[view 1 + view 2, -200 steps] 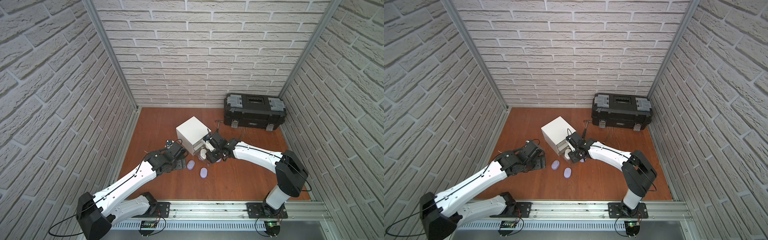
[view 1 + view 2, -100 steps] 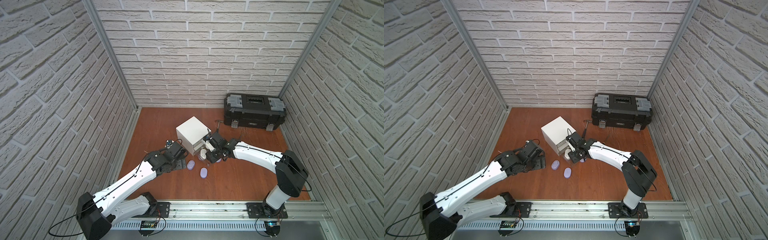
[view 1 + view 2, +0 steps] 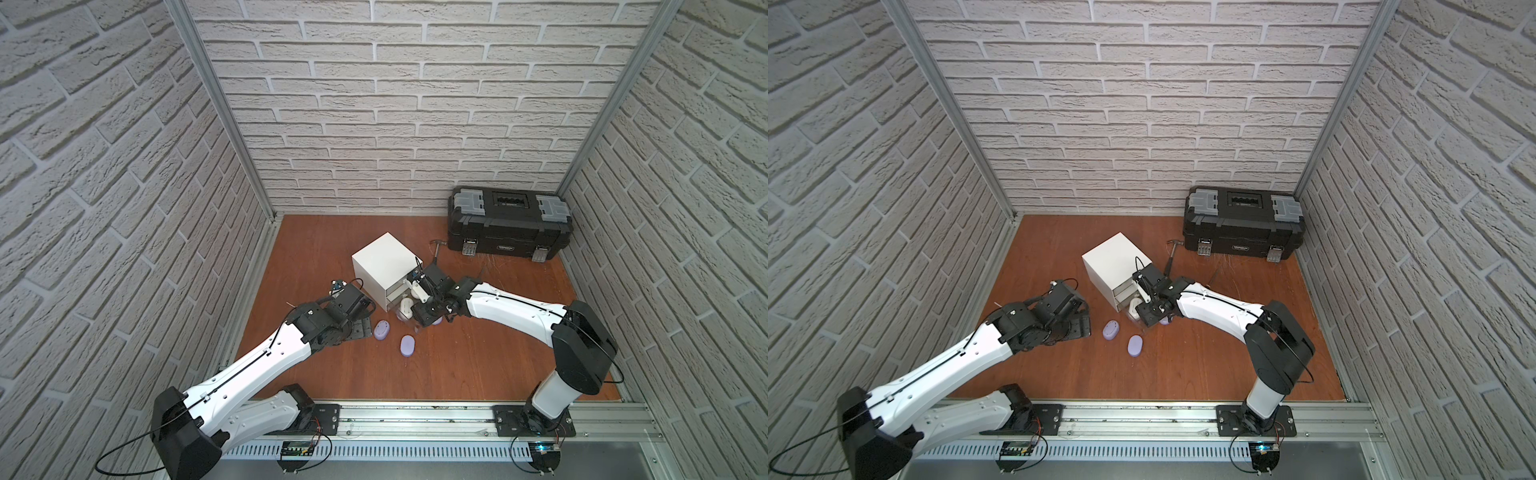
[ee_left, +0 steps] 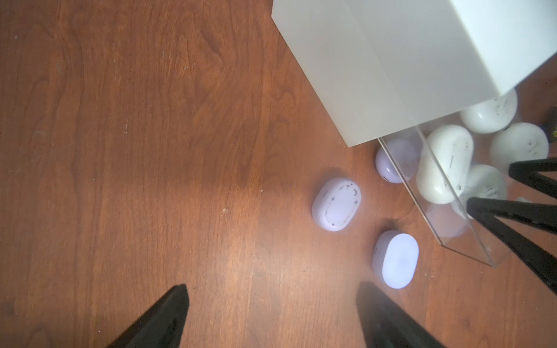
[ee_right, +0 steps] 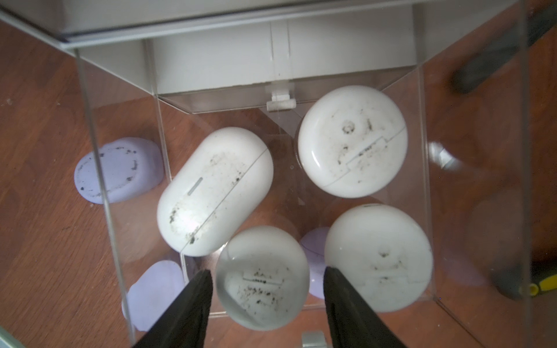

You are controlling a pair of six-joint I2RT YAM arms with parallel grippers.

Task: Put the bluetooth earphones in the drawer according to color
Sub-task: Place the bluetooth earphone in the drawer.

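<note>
Right gripper (image 5: 266, 269) jaws parted astride round white earphone case (image 5: 262, 280) in pulled-out clear drawer (image 5: 423, 180). Left gripper (image 4: 271, 284) spread wide, empty, lavender cases (image 4: 336, 204) on floor nearby. Shells likely light, hard, slippery: pinch across widest middle.

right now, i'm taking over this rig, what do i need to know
Left pincer: open, empty, above the floor near the lavender cases.
Right pincer: open, straddling a round white case in the pulled-out drawer.
Done: four white cases in that drawer.
To do: at least three lavender cases on the floor, probably for another drawer.
</note>
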